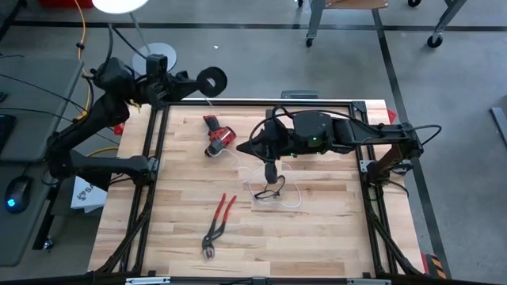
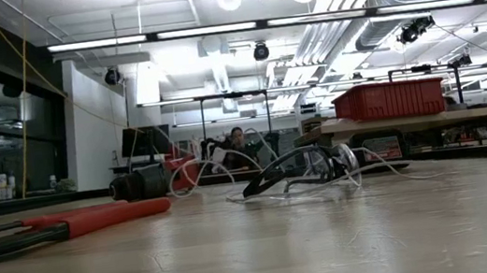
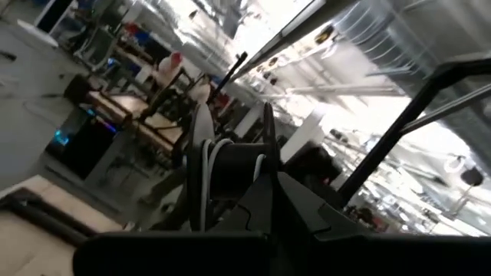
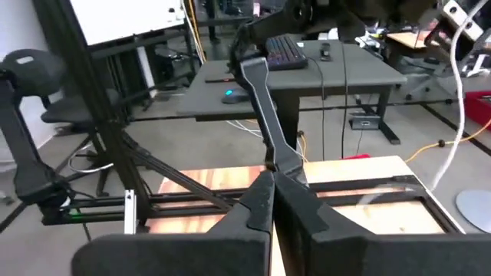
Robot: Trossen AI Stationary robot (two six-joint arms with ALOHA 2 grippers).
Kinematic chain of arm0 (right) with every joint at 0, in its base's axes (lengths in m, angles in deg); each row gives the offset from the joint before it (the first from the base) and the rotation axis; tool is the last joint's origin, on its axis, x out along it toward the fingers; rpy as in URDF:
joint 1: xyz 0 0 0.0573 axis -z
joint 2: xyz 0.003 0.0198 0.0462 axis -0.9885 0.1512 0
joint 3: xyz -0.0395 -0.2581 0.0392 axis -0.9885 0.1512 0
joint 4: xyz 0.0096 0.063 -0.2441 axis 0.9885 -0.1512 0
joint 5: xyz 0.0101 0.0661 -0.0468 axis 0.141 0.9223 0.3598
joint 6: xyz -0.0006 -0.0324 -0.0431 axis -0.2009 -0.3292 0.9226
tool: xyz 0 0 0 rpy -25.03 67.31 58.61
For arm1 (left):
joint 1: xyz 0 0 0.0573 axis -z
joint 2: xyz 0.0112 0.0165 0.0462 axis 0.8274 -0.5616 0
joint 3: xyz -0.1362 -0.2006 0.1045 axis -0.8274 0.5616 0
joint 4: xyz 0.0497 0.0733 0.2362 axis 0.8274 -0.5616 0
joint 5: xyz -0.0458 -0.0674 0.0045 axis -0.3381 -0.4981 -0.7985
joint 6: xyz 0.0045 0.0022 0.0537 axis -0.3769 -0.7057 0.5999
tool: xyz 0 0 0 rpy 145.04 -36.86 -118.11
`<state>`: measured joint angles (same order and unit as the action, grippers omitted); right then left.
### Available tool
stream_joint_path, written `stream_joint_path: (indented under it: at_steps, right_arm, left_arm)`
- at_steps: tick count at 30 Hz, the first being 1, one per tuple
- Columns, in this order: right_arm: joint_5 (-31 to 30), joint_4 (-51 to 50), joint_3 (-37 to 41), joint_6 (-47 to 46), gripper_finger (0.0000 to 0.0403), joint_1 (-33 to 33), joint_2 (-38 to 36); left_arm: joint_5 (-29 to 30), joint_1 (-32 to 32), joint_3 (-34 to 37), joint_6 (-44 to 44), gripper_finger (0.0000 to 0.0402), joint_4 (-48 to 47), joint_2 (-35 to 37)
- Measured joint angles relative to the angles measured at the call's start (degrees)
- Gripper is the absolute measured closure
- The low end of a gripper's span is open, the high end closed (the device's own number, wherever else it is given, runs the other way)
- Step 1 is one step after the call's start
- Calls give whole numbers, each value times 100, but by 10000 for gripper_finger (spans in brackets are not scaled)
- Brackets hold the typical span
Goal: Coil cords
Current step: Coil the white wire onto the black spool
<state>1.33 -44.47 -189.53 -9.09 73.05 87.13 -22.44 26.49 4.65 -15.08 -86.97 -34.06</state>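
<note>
A small black spool (image 1: pixel 212 78) hangs in the air past the table's far left corner, with my left gripper (image 1: pixel 196 80) shut on it. Turns of thin white cord (image 3: pixel 207 172) lie round its core (image 3: pixel 234 169). More of the cord lies in loose loops (image 1: pixel 283 196) mid-table, tangled with a pair of dark-framed glasses. A short stretch of cord (image 1: pixel 210 98) hangs below the spool. My right gripper (image 1: pixel 255 146) is shut, raised above the loops and pointing toward the table's left edge. Nothing shows between its fingers (image 4: pixel 253 203). My left gripper holds the spool by one flange (image 3: pixel 268 146), at the rim nearest the fingers, pinched between the two fingers. The fingers come level from the table's left. The spool is lifted clear, its flat face up. My right gripper: I cannot tell whether it touches the cord.
Red-handled pliers (image 1: pixel 218 226) lie near the front of the table. A red and black tool (image 1: pixel 215 136) lies at the far left. A black frame (image 1: pixel 150 158) runs round the table's edges. Bare wood (image 1: pixel 317 237) lies at the near right.
</note>
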Motion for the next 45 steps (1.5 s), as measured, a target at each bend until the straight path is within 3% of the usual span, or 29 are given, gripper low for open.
stream_joint_path:
  at_steps: [13,16,23,27,33,45]
  right_arm:
    - [-235,665,-2,-134,394,453,324]
    - [-236,744,-2,-223,361,571,328]
    - [-585,781,-2,-251,239,640,329]
    - [-579,795,-2,-237,203,640,363]
    - [-317,853,-2,-252,199,647,512]
    - [-422,804,-2,-247,214,634,555]
  left_arm:
    - [-7,688,0,2,401,1085,-268]
    - [-57,827,0,4,402,1233,-337]
    - [-58,1049,0,5,401,1653,-485]
    - [-47,1088,0,-15,401,1682,-576]
    - [-43,1222,0,-155,401,1971,-765]
    - [-72,1266,0,-165,401,1981,-719]
